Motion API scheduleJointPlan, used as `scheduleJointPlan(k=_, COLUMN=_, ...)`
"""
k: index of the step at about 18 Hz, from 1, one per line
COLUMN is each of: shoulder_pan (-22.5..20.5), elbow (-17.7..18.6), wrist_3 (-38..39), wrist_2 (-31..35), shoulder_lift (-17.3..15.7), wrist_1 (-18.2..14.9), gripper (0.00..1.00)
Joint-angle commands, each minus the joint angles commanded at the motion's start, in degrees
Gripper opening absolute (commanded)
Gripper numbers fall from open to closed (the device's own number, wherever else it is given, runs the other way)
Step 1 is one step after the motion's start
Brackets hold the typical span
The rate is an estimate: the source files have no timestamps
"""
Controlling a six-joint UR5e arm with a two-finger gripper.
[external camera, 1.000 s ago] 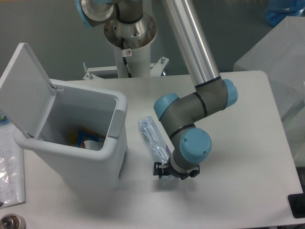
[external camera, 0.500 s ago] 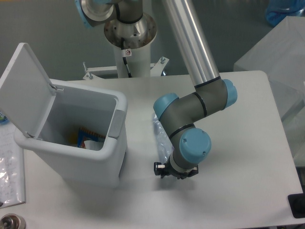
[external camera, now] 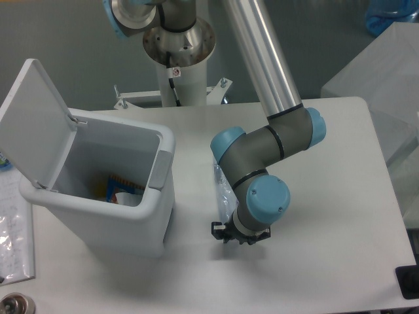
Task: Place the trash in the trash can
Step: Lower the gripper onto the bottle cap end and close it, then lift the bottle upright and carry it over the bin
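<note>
The trash that shows is a clear plastic bottle (external camera: 221, 191), lying on the table right of the trash can. Only a narrow strip of it shows beside my forearm. Its near end runs under my gripper (external camera: 239, 235), which points down at the table over that end. The fingers show below my wrist, and the jaws stand partly closed. The trash can (external camera: 157, 216) is a pale grey-white bin at the left with its lid (external camera: 36, 118) swung up and open. The cup is out of view.
Something orange and blue (external camera: 121, 188) lies inside the bin. The arm's white pedestal (external camera: 180, 72) stands at the back of the table. Papers (external camera: 13, 229) lie past the table's left edge, and a covered block (external camera: 386, 72) stands at the right.
The bottle has swung from a slant to nearly straight along my forearm and is now mostly hidden behind it. The gripper has stayed over its near end.
</note>
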State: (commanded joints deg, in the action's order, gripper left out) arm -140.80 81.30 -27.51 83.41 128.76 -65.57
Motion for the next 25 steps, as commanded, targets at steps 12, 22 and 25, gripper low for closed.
scheduleJointPlan(k=12, shoulder_pan=-0.9, elbow=-8.4, wrist_3=-0.1, wrist_2=-9.2, shoulder_lift=-5.1, wrist_1=0.3, gripper=0.03)
scheduleJointPlan(k=22, shoulder_pan=-0.5, elbow=-14.7, wrist_3=0.2, wrist_2=-21.4, shoulder_lift=-13.1, wrist_1=11.2, gripper=0.03)
scheduleJointPlan(k=25, shoulder_pan=-0.8, elbow=-14.9, wrist_3=0.4, wrist_2=-26.4, shoulder_lift=-15.5, wrist_1=13.7, gripper=0.03)
